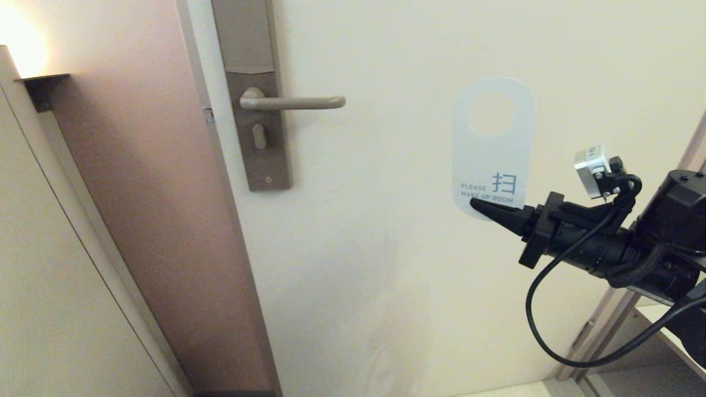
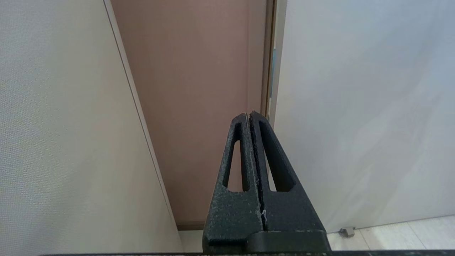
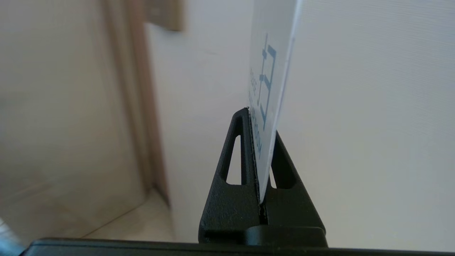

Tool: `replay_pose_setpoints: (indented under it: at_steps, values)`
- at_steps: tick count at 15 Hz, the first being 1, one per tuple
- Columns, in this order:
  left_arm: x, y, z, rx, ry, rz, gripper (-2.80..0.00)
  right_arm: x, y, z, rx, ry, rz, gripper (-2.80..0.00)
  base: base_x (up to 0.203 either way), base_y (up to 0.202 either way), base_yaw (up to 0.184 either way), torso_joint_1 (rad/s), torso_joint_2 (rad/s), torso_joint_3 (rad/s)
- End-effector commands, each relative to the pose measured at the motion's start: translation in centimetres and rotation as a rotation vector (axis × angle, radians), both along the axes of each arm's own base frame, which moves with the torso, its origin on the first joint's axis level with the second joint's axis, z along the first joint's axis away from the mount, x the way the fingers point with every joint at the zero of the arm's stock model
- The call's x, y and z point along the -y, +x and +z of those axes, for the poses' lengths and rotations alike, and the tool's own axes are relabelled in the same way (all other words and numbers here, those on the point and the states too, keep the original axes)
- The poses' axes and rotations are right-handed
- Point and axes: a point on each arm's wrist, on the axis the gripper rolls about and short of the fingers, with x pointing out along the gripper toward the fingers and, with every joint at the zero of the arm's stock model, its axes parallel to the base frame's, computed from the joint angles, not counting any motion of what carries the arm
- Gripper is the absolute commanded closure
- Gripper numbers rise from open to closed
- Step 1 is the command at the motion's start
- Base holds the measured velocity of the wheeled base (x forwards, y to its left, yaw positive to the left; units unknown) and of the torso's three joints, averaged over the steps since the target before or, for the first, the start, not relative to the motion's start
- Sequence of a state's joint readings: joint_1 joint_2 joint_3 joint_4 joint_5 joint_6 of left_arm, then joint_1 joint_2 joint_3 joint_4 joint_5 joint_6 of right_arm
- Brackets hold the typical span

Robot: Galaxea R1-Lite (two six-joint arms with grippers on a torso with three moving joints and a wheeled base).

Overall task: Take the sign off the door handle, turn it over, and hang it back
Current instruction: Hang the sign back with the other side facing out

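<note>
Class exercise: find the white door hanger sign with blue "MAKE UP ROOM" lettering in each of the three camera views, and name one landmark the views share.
Head view: the flat white oblong sign stands upright at right of centre, its lower end pinched in the right gripper, apart from the beige-grey metal door handle.
Left wrist view: not in it.
Right wrist view: edge-on, rising from between the fingers.
Shared landmark: the cream door.

cream door (image 1: pixel 386 248) beside brown frame (image 1: pixel 165 220), glowing lamp (image 1: pixel 19 47).

Sign (image 1: pixel 492 149) bottom edge visible below right gripper's fingers
</note>
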State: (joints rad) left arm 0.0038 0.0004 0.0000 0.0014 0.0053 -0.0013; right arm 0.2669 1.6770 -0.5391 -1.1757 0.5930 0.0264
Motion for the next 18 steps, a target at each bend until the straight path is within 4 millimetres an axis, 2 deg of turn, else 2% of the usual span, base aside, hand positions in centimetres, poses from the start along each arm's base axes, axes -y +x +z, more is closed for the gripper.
replay_pose_setpoints:
  at_steps: [1,4,9,13,18]
  values:
    - [0.0,0.0,0.0,0.0,0.0,0.002,0.0,-1.1,-0.6,0.4,0.017,0.004,0.053,0.0,0.0,0.0,0.0,0.0,0.0,0.0]
    - [0.0,0.0,0.0,0.0,0.0,0.002,0.0,-2.8,-1.2,0.6,0.025,0.007,0.12,0.0,0.0,0.0,0.0,0.0,0.0,0.0]
    - [0.0,0.0,0.0,-0.001,0.0,0.002,0.0,-4.7,-1.1,1.4,0.058,0.02,0.183,0.0,0.0,0.0,0.0,0.0,0.0,0.0]
    - [0.0,0.0,0.0,0.0,0.0,0.002,0.0,-6.8,0.1,2.8,0.118,0.044,0.227,0.0,0.0,0.0,0.0,0.0,0.0,0.0]
    - [0.0,0.0,0.0,0.0,0.0,0.001,0.0,-9.3,1.9,2.1,0.123,0.041,0.259,0.0,0.0,0.0,0.0,0.0,0.0,0.0]
